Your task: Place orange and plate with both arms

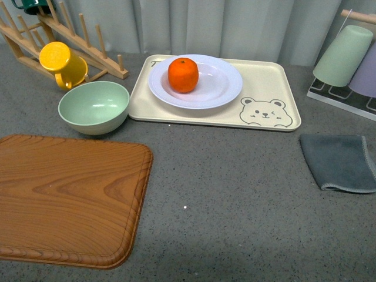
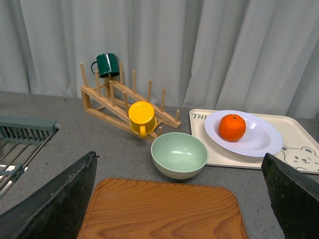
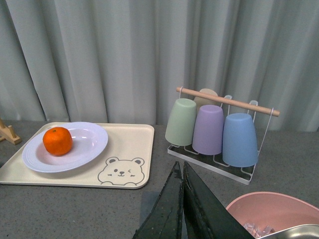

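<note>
The round bright orange fruit [image 1: 183, 74] sits inside the large round white ridged plate [image 1: 220, 88], toward the plate's left side, and the plate rests on the left half of the cream rectangular tray with a bear drawing [image 1: 276, 79], at the far middle of the grey speckled tabletop [image 1: 235, 194]. Judged from this layout, the orange already lies on the plate and the plate on the tray, so the placing may be finished; if another spot is meant, such as the wooden cutting board [image 1: 64, 197] at the near left, nothing has been started.

Neither arm appears in the front view. The left end effector [image 2: 179, 199] shows only as two dark fingers [image 2: 60, 199] at the edges of its wrist view, spread wide apart and empty; the orange and plate lie well beyond it, far and to the right. The right end effector [image 3: 182, 209] has its fingers pressed together, clenched on nothing; the plate lies well apart from it, far and to the left.

Around the tray: a pale green bowl [image 1: 94, 107] just left of it, a yellow mug [image 1: 61, 63] on a wooden rack [image 1: 88, 47] at the far left, a grey cloth [image 1: 341, 161] at the right, and inverted pastel cups on a wire stand [image 3: 214, 127] at the far right.
</note>
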Action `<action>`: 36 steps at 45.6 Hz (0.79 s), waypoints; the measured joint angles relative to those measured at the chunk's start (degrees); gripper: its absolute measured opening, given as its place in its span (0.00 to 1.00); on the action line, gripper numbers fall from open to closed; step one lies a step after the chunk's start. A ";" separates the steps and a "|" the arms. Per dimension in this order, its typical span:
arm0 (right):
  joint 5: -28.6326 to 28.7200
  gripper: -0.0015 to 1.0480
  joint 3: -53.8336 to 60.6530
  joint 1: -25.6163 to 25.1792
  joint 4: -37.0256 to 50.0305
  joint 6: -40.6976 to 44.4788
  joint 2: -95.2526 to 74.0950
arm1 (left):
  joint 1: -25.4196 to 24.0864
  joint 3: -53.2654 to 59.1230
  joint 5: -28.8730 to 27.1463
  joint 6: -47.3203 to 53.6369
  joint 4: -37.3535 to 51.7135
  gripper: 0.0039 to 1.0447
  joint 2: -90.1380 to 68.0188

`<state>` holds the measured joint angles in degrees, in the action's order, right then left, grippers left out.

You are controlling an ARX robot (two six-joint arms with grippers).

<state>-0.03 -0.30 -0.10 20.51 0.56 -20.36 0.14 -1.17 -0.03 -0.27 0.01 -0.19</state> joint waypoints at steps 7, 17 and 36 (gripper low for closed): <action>0.09 0.01 0.00 0.00 -3.78 0.00 3.80 | 0.00 0.00 0.02 0.00 0.00 0.94 0.00; 0.09 0.01 0.00 0.00 -7.72 0.00 7.78 | 0.00 0.00 0.00 0.00 0.00 0.94 0.00; 0.13 0.01 -0.04 0.00 -20.24 0.02 20.06 | 0.00 0.00 0.00 0.00 0.00 0.94 0.00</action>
<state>0.10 -0.34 -0.10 0.27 0.58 -0.30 0.14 -1.17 -0.03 -0.27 0.01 -0.19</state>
